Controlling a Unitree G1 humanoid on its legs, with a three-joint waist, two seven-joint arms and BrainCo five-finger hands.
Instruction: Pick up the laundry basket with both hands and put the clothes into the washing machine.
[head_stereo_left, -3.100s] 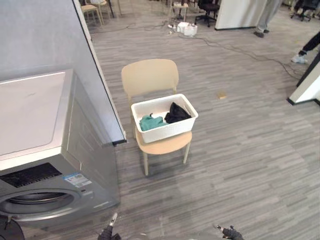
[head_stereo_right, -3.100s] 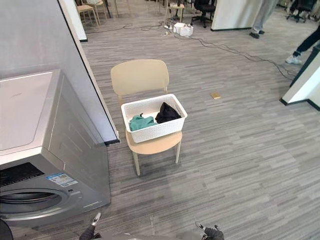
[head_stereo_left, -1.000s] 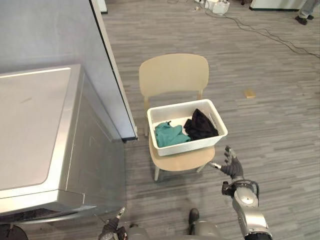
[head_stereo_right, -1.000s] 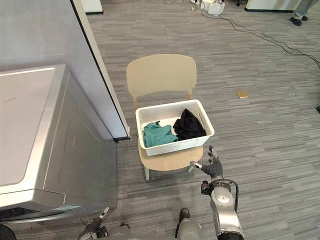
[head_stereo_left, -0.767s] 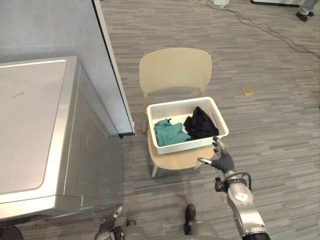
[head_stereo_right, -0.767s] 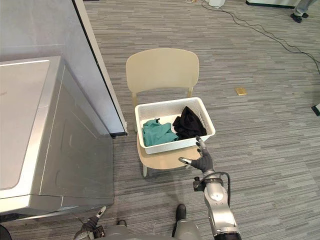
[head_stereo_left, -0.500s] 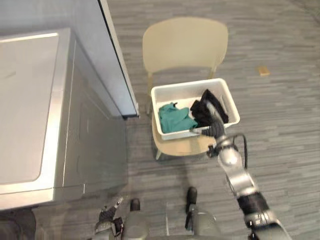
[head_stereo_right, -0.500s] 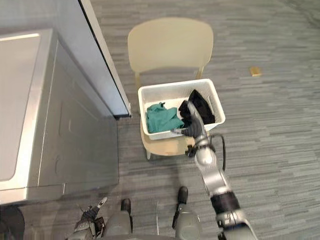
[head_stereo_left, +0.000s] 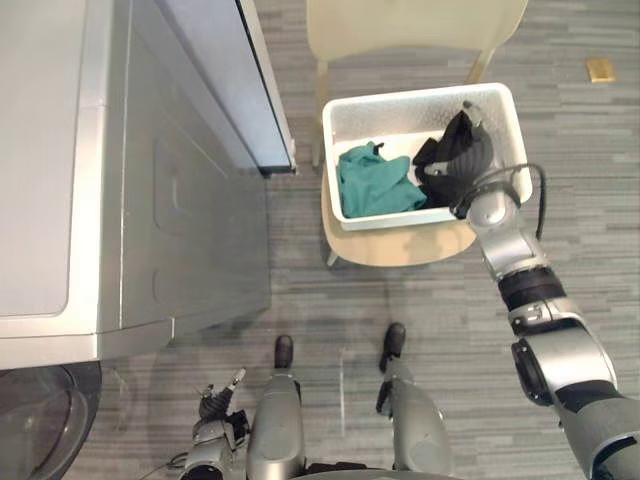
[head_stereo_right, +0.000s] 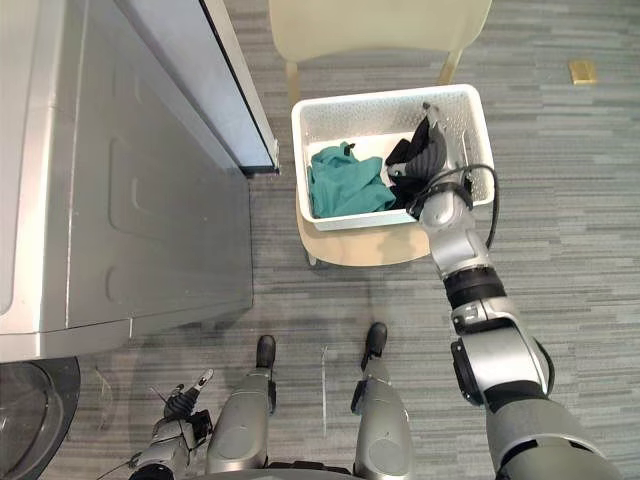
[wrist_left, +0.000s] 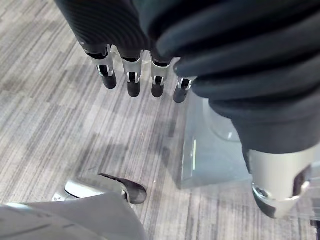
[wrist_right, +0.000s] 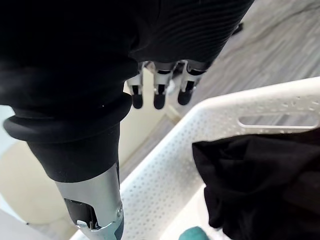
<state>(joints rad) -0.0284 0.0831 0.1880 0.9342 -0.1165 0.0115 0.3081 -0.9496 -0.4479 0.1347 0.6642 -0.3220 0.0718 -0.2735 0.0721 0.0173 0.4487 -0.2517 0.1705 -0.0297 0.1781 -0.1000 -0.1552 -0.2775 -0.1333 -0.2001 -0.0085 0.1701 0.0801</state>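
Observation:
The white laundry basket (head_stereo_left: 415, 97) sits on a beige chair (head_stereo_left: 400, 247). Inside it lie a teal garment (head_stereo_left: 374, 182) on the left and a black garment (head_stereo_left: 444, 158) on the right. My right hand (head_stereo_left: 469, 160) reaches over the basket's right end, above the black garment, open. In the right wrist view its straight fingers (wrist_right: 158, 91) hang past the perforated basket wall (wrist_right: 165, 182), touching nothing, with the black garment (wrist_right: 255, 180) beside them. My left hand (head_stereo_left: 213, 408) hangs low at the bottom left, far from the basket, its fingers (wrist_left: 131, 80) straight over the floor.
The grey washing machine (head_stereo_left: 100, 170) stands to the left of the chair, its round door opening (head_stereo_left: 30, 420) at the lower left corner. A grey partition panel (head_stereo_left: 262, 80) runs between machine and chair. A small tan object (head_stereo_left: 600, 68) lies on the floor at the far right.
The camera has come closer and tipped down over the chair. My right hand has gone from low near my body to above the basket's right end, over the black garment.

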